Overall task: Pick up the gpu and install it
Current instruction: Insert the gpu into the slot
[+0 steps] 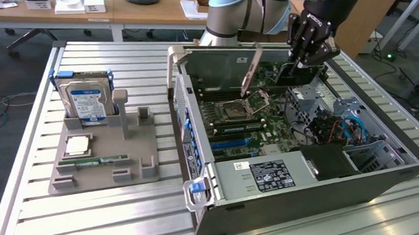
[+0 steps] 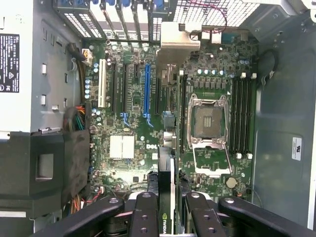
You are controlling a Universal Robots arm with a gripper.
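Note:
My gripper (image 1: 307, 59) hangs over the far end of the open computer case (image 1: 212, 214), shut on the gpu (image 1: 296, 78), a dark flat card that hangs below the fingers just above the motherboard (image 1: 249, 125). In the wrist view the gpu (image 2: 167, 168) stands edge-on between the two black fingers (image 2: 145, 215) of the gripper (image 2: 168, 210), and its silver bracket (image 2: 177, 42) points toward the rear slot openings. The long blue slot (image 2: 146, 91) lies on the motherboard (image 2: 133, 168) beside the card's line, a little apart from it.
A bare CPU socket (image 2: 207, 121) and memory slots (image 2: 242, 113) lie on the card's other side. The power supply (image 1: 264, 174) and cables (image 1: 338, 129) fill the case's near end. On the exterior view's left, a grey holder (image 1: 139, 162) carries a hard drive (image 1: 87, 100) and a green memory stick (image 1: 92, 160).

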